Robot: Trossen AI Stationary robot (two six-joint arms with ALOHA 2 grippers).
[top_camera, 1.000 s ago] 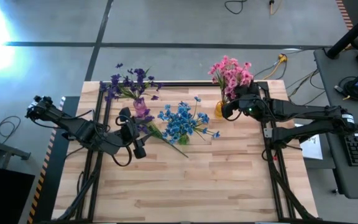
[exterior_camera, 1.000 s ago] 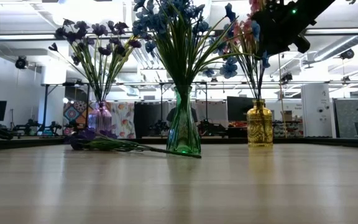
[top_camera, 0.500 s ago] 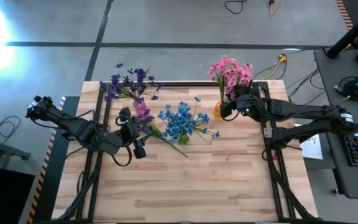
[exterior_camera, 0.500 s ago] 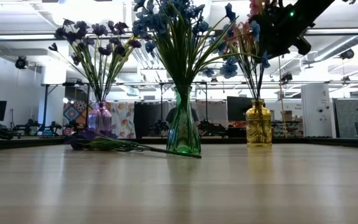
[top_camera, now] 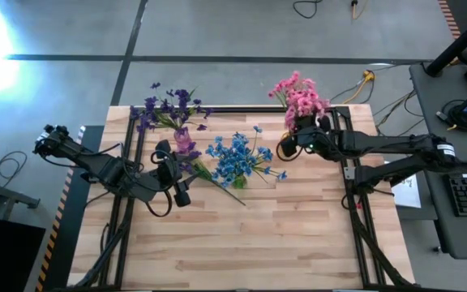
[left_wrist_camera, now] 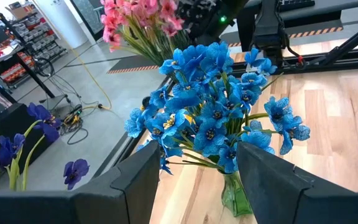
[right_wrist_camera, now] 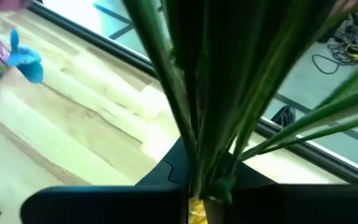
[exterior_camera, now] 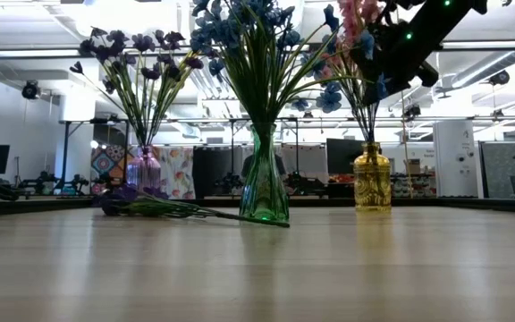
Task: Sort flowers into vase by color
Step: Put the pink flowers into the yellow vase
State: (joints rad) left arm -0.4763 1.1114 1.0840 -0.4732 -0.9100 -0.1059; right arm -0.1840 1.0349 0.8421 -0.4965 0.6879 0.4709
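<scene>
The right gripper (top_camera: 292,144) was clenched on the stems of the pink flowers (top_camera: 300,93) just above the mouth of the yellow vase (exterior_camera: 372,179), at the far right of the surface (top_camera: 258,235); the right wrist view showed green stems running between its fingers down to a yellow rim. Main risk, as judged: the vase is narrow and tall, and any sideways pull on the held stems could tip it or drag it toward the nearby far edge; lifting with the stems bound in the neck could carry the vase up. The pink sprig's long axis stood close to upright, stems down in the vase, blossoms up and leaning toward the far side. A second risk: the purple sprig (top_camera: 186,150) lying on the surface sat very near the green vase (exterior_camera: 264,179) of blue flowers (top_camera: 237,158), so a reach for it could brush that bouquet. That loose sprig lay flat, blossoms toward the far left, stem end trailing near and right under the blue blossoms. The left gripper (top_camera: 177,178) waited with jaws apart and nothing held, just left of the blue flowers. The purple vase (exterior_camera: 144,170) stood far left with its purple flowers (top_camera: 169,108).
</scene>
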